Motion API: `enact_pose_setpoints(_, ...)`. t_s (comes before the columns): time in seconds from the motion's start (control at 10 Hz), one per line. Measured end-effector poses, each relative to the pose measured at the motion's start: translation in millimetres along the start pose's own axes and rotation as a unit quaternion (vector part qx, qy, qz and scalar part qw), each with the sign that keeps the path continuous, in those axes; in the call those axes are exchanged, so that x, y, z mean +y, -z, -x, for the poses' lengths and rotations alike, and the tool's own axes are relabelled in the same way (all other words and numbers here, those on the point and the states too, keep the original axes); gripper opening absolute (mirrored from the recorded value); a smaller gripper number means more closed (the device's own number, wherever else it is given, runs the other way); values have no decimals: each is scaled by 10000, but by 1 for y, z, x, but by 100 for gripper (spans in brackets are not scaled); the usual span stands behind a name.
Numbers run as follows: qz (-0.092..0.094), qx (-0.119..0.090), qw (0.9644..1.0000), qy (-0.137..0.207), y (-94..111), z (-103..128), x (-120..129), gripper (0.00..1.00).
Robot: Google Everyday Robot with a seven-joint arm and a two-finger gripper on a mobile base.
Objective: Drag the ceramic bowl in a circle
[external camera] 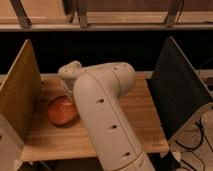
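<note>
The ceramic bowl, orange-red and shallow, sits on the left part of the wooden table. My white arm rises from the bottom middle and bends left over the table, covering the bowl's right edge. The gripper hangs down from the wrist at the bowl's right rim and is shut on it. Its fingertips are mostly hidden behind the arm.
A tan upright panel walls the table's left side, close to the bowl. A dark panel stands on the right. Cables lie on the floor at the right. A railing runs along the back.
</note>
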Motion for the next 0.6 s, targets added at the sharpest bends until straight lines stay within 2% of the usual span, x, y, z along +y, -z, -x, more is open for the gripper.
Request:
enact_pose_setpoints(0.2,-63,-123,9998,119,-3,17,-18,0)
enact_pose_setpoints(0.4,-34,-282,9996,-88,-3,48,-16,0)
enact_pose_setpoints(0.6,39,-544,9973,-486,-3,94,-5,0)
